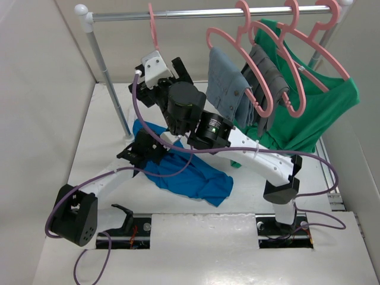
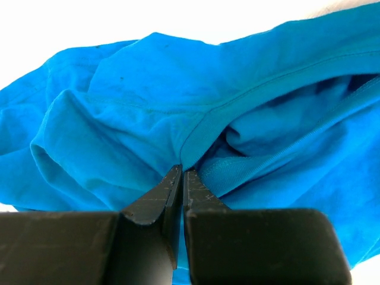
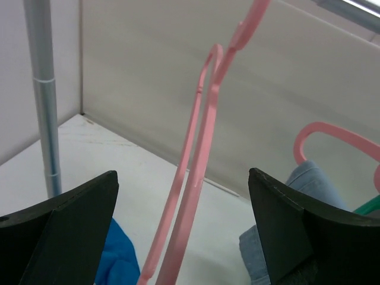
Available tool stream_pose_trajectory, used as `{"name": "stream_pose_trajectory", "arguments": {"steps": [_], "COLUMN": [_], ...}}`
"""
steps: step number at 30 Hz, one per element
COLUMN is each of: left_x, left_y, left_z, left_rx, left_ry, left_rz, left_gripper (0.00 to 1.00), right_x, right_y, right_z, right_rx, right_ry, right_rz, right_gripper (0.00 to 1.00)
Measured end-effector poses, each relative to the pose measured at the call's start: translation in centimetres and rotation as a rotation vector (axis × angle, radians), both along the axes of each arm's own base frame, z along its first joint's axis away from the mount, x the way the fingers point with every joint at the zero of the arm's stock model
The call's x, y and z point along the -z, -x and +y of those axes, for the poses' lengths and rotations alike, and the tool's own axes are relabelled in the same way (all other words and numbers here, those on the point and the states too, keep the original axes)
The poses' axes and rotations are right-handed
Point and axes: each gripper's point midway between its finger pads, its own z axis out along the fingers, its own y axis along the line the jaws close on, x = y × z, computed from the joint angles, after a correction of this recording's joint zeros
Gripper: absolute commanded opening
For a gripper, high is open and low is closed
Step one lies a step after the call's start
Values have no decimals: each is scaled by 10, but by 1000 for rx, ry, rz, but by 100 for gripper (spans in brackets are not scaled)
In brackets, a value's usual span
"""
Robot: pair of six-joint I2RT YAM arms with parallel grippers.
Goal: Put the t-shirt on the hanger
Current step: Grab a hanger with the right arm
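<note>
The t-shirt [image 1: 191,176] is a soft, bright blue heap of crumpled cloth lying on the white table [image 1: 101,136], in front of the rack and to the left of the hung clothes. In the left wrist view its folds fill the frame, with a ribbed band and a stitched seam running down to the left gripper [image 2: 181,176]. That gripper's black, wedge-shaped fingers are pressed together, pinching the edge of the cloth at that band. The hanger [image 1: 152,28] is slim pink plastic with a curved hook. It hangs bare on the shiny metal rail [image 1: 208,13], seen nearly edge-on, apart from the other hangers. The right gripper [image 3: 182,175] is raised to it with its dark fingers spread wide, and the hanger's thin shoulder passes down between them without visibly touching either. Further right on the rail, similar pink hangers carry folded grey clothes [image 1: 228,86] and a large green shirt [image 1: 320,113]. A round metal post [image 3: 44,101] holds up the rail's left end.
</note>
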Motion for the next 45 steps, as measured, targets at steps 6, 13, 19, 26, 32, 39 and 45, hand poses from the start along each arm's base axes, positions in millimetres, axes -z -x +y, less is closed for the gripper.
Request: {"name": "stream_pose_trajectory", "arguments": {"steps": [6, 13, 19, 26, 32, 39, 45], "left_x": [-1, -3, -2, -1, -1, -1, -1], "left_y": [-1, -3, -2, -2, -2, -2, -2], "left_z": [0, 0, 1, 1, 1, 0, 0], "left_rx": [1, -1, -1, -1, -1, -1, -1], "left_ry": [-1, 2, 1, 1, 1, 2, 2], "left_rz": [-10, -17, -14, -14, -15, -16, -17], "left_gripper": [0, 0, 0, 0, 0, 0, 0], "right_x": [7, 30, 42, 42, 31, 21, -10], "right_y": [-5, -26, -32, -22, -16, -2, 20], "right_z": [-2, 1, -2, -10, -18, -8, -16], "right_rx": [3, -91, -114, -135, -156, -345, -532], "right_ry": [0, -22, -35, -63, -92, -67, -80], "right_rz": [19, 116, 164, 173, 158, 136, 64], "right_gripper": [85, 68, 40, 0, 0, 0, 0]}}
